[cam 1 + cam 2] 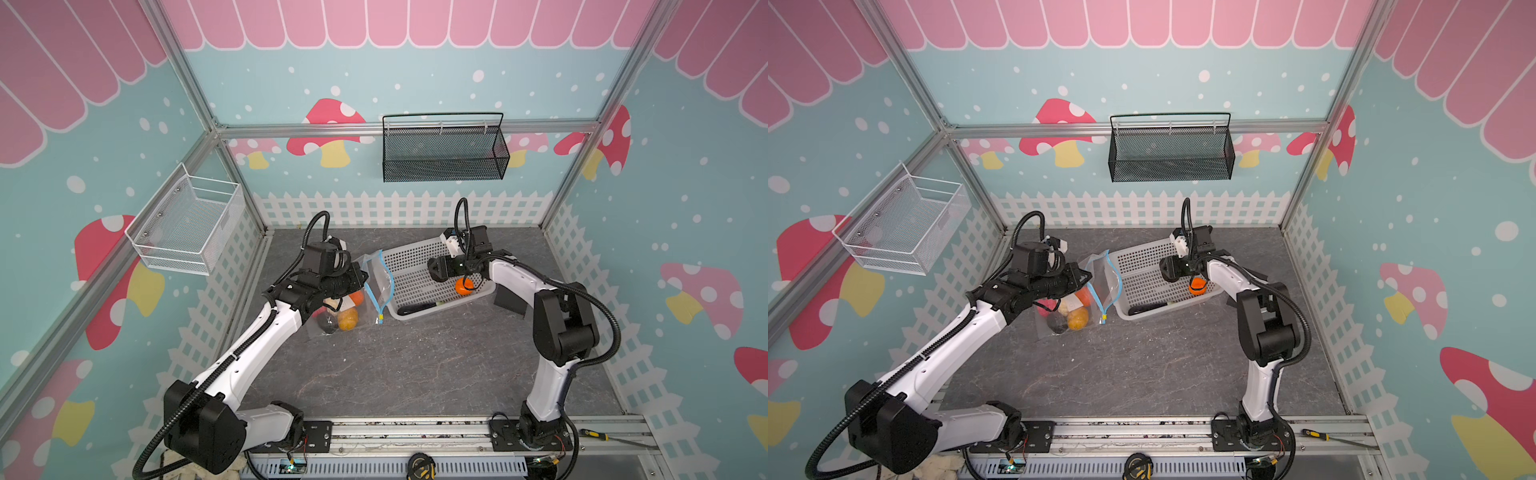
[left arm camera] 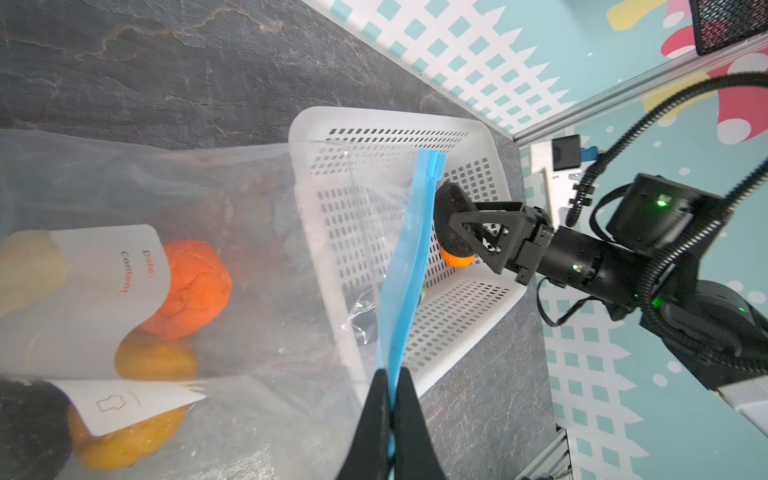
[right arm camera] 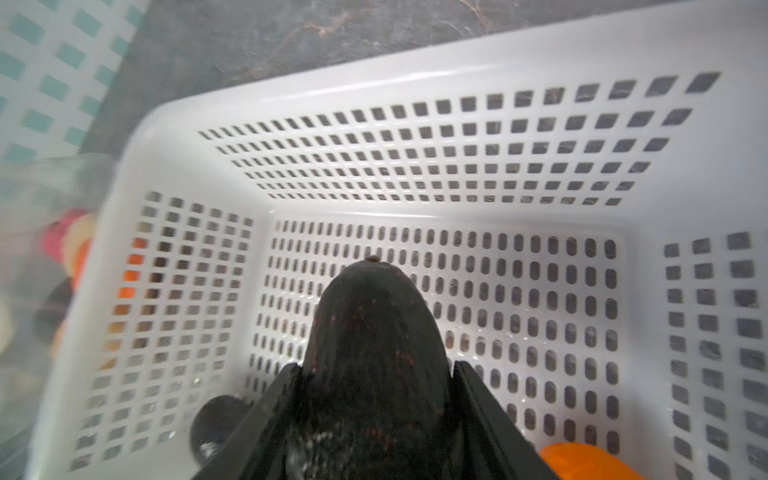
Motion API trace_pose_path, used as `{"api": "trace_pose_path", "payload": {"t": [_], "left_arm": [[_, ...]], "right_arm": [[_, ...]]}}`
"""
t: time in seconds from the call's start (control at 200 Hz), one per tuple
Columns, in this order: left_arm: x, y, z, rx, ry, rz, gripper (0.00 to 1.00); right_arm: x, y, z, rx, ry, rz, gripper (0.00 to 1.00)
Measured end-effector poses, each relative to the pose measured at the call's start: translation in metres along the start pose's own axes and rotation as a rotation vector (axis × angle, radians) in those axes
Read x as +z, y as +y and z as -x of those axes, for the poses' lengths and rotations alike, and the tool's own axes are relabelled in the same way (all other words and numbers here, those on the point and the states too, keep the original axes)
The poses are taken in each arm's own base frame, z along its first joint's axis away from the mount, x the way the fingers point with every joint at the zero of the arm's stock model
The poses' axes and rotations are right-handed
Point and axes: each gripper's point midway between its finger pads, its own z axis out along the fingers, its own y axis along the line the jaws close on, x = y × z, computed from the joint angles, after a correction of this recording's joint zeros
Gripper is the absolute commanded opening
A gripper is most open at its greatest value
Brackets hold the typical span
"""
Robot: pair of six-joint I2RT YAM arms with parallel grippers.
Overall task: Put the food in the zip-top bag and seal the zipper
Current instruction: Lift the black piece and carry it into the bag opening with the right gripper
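The clear zip-top bag (image 1: 360,305) lies left of the white basket, its mouth lifted. My left gripper (image 2: 390,376) is shut on the blue zipper (image 2: 415,249), whose yellow tab (image 1: 380,319) hangs at the near end. Inside the bag sit food pieces: a bright orange one (image 2: 193,286), a yellow-orange one (image 2: 156,357), a black lump (image 2: 29,428) and a cream one (image 2: 29,266). My right gripper (image 3: 376,365) is shut on another black lump (image 3: 374,332), held above the basket floor near the bag's mouth (image 1: 436,272).
The white perforated basket (image 1: 415,257) holds an orange food (image 1: 464,286) and a long dark piece (image 1: 417,308) along its near wall. A black mesh shelf (image 1: 444,153) hangs on the back wall, a white wire basket (image 1: 187,224) on the left wall.
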Motion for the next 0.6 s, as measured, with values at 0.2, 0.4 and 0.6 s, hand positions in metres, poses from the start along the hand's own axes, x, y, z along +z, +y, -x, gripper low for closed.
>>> {"api": "trace_pose_path", "payload": {"t": [0.2, 0.4, 0.6], "left_arm": [[0.000, -0.002, -0.001, 0.004, 0.001, -0.002, 0.00], [0.001, -0.009, 0.002, 0.013, -0.003, -0.012, 0.00], [0.001, -0.011, 0.003, 0.015, -0.002, -0.013, 0.00]], "right_arm": [[-0.036, 0.038, 0.013, -0.013, -0.079, 0.112, 0.48], [-0.046, 0.090, 0.020, -0.069, -0.110, 0.230, 0.48], [-0.043, 0.154, 0.015, -0.151, -0.113, 0.362, 0.48]]}}
